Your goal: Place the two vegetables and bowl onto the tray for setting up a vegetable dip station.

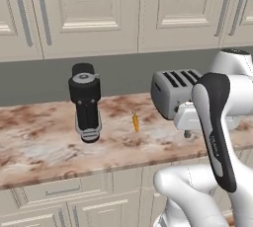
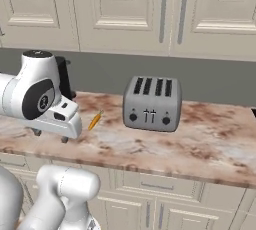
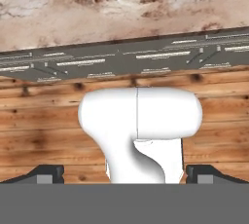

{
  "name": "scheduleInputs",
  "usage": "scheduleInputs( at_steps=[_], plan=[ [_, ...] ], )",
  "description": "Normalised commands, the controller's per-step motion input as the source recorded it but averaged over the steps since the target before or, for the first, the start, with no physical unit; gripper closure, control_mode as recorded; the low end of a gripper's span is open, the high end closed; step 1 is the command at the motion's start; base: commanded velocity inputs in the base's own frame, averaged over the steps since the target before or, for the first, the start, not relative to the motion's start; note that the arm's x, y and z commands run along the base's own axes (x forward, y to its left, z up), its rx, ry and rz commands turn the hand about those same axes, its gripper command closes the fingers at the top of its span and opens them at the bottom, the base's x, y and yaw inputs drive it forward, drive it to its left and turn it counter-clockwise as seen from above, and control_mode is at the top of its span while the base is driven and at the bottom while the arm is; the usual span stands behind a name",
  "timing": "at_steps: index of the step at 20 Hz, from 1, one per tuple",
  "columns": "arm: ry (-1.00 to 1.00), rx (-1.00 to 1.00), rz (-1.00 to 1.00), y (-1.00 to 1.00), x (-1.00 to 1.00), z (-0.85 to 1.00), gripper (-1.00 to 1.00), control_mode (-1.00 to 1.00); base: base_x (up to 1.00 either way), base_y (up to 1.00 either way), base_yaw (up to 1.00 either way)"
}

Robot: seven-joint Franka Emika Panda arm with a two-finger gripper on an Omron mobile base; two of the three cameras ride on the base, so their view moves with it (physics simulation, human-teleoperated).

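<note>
Here, in the left base view, our gripper (image 1: 187, 133) hangs high over the floor, short of the marbled counter (image 1: 44, 147), and only appears in front of the silver toaster (image 1: 173, 92). The carrot (image 1: 135, 122) lies on the stone to the hand's left, apart from it, with its long axis running away from us toward the wall, leafy end at the back. Farther left stands a black coffee machine (image 1: 85, 102). No bowl, green vegetable or tray appears here, so we see no container and nothing inside one.

In the right base view the gripper (image 2: 50, 135) again is short of the counter, over the floor, and the carrot (image 2: 95, 120) lies past the hand on the toaster (image 2: 152, 103) side, slanting up toward the backsplash. We judge the hand must move forward toward it and turn its fingers across that axis.

In the hand view the fingertips (image 3: 46, 174) stand at the far edges, so the gripper (image 3: 124, 175) is spread wide and carries nothing. Beyond lie the counter's edge (image 3: 121, 9) and a wooden floor (image 3: 39, 130).
</note>
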Motion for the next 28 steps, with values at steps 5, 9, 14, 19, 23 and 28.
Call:
scheduleInputs(
  at_steps=[5,9,14,19,23,28],
  plan=[
    [0.0,0.0,0.0,0.0,0.0,0.0,-1.0,1.0,0.32,0.17,0.0],
    [0.0,0.0,0.0,0.0,0.0,0.0,-1.0,1.0,0.25,0.36,0.0],
    [0.0,0.0,0.0,0.0,0.0,0.0,-1.0,1.0,0.27,0.34,0.0],
    [0.0,0.0,0.0,0.0,0.0,0.0,-1.0,1.0,0.27,0.34,0.0],
    [0.0,0.0,0.0,0.0,0.0,0.0,-1.0,1.0,0.33,0.13,0.0],
    [0.0,0.0,0.0,0.0,0.0,0.0,-1.0,1.0,0.38,0.11,0.0]
  ],
)
